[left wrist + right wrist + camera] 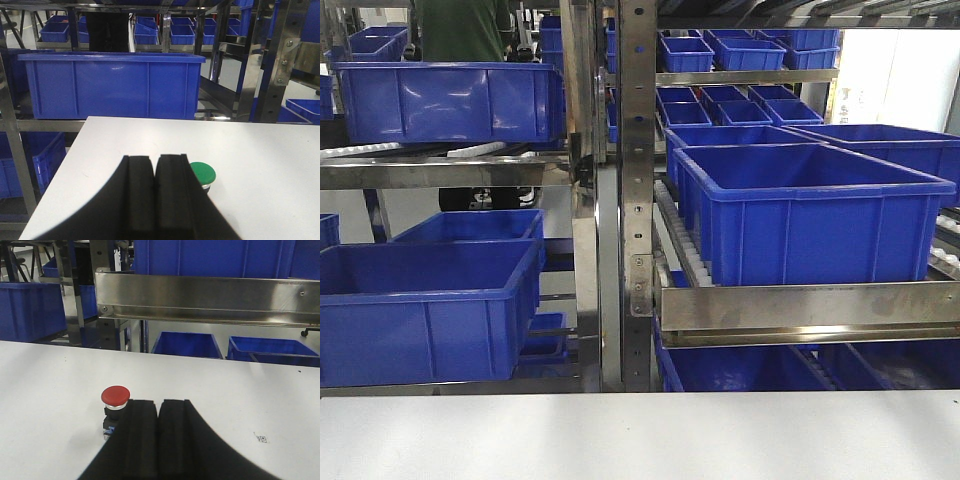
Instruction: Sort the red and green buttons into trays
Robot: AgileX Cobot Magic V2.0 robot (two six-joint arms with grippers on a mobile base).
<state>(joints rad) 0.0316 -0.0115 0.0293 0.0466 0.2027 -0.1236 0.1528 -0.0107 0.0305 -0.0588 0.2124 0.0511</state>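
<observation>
Both buttons sit on the white table and no tray is in view, so sorting looks unstarted. The left end effector is closed and empty, with the green button just beside its tips. The right end effector is also closed and empty. The red button is just beside it, well back from the table's far edge.

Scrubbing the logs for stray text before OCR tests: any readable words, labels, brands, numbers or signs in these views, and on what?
No words, numbers or brands can be read in any view.
One black printed mark on the white table, right wrist view: looks like a square code, too small to read.
Blue crates, steel rail, red button, green button: no lettering visible.
</observation>
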